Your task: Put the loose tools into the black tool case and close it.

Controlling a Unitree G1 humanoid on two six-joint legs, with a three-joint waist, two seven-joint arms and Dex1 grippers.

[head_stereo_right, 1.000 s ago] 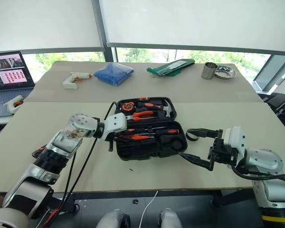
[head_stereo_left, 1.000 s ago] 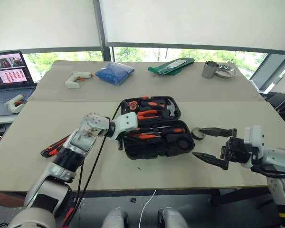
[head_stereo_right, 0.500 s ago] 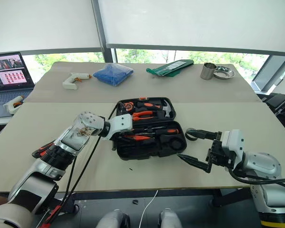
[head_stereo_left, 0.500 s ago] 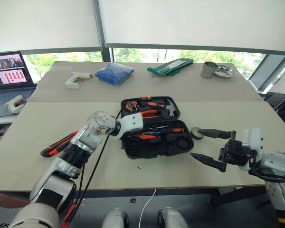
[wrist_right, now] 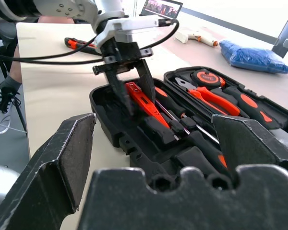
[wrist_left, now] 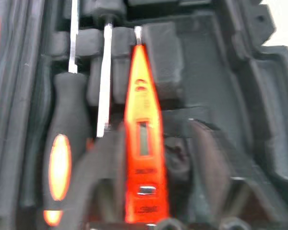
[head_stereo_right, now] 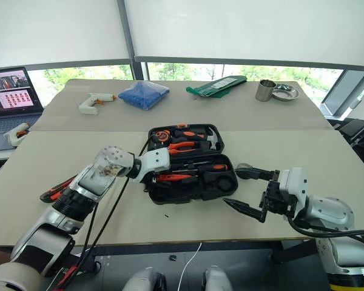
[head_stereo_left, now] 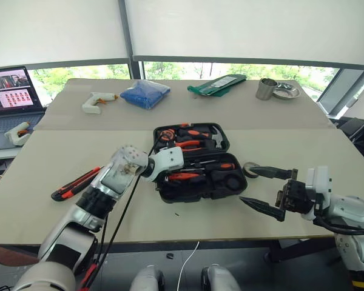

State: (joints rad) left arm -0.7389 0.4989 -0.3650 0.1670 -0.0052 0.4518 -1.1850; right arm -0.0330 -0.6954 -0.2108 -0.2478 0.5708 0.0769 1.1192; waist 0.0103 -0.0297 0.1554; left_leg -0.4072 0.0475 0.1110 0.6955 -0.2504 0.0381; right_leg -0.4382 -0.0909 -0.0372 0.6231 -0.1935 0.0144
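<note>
Utility knife: the orange-black utility knife [head_stereo_left: 76,183] is lying loose on the table [head_stereo_left: 42,170], left of the left arm and well apart from the case.
Left claw: the left claw [wrist_right: 128,91] is poised over the near half of the case, its fingers [wrist_left: 209,158] spread either side of the slim orange tester pen [wrist_left: 143,143]; it is released, not gripping the pen.
Tester pen: it is lying in its recess beside a black-and-orange screwdriver [wrist_left: 62,148].
Black tool case: the black tool case [head_stereo_left: 194,160] is sitting open at table centre, lid half on the far side.
Tape roll: the small dark tape roll [head_stereo_left: 252,170] is lying on the table just right of the case, near the upper finger of the right claw.
Right claw: the right claw [head_stereo_left: 270,191] is hovering wide open and empty, right of the case.
Step in hand: judged as setting the pen down.
Next move: judged as lifting the left claw clear, then fetching the knife or the tape roll.
</note>
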